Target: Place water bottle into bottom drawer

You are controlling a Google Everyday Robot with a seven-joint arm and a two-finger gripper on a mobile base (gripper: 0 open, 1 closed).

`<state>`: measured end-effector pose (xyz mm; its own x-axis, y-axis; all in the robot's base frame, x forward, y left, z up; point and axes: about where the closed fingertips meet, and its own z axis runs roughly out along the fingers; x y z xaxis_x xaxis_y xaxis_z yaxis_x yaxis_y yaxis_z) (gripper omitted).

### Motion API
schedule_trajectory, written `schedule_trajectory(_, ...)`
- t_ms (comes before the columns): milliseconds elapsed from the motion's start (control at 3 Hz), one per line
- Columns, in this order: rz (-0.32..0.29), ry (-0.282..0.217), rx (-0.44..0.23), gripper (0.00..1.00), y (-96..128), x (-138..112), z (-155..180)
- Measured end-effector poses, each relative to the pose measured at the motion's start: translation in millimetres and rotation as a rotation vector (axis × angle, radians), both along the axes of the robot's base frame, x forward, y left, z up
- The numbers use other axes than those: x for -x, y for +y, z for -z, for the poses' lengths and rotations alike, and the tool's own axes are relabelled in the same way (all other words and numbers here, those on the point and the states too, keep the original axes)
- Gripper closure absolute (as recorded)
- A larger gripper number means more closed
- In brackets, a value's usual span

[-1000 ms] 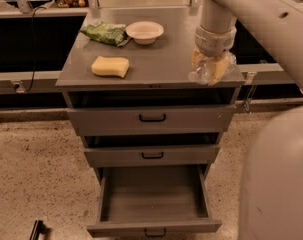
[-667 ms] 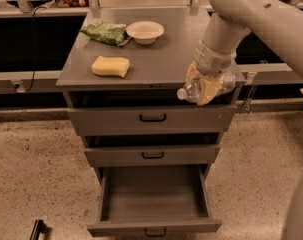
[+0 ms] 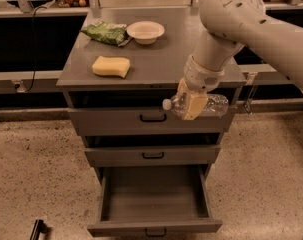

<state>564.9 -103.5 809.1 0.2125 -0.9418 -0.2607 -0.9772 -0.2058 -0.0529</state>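
Camera view: the pincer [image 3: 193, 104], clamped across the bottle [image 3: 216, 105], hangs well above the open drawer [image 3: 153, 199], toward its right side. The bottle lies sideways in the grip, its white cap pointing left. A clean finish likely means lowering it until it is centred over the drawer's bare floor, then releasing low so it neither bounces nor rolls. The bottle looks clear, crinkled and thin-walled.

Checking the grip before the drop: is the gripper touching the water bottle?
Touching. The camera view shows the gripper clamped across the water bottle, held sideways in front of the top drawer.
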Motion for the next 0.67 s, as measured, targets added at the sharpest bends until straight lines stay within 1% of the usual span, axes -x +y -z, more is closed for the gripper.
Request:
schedule_trajectory(333, -0.032, 0.011, -0.002, 1.00, -1.4, -4.8, -1.4)
schedule_trajectory(667, -0.008, 0.092, -0.163, 1.00, -2.9, -8.1, 54.8)
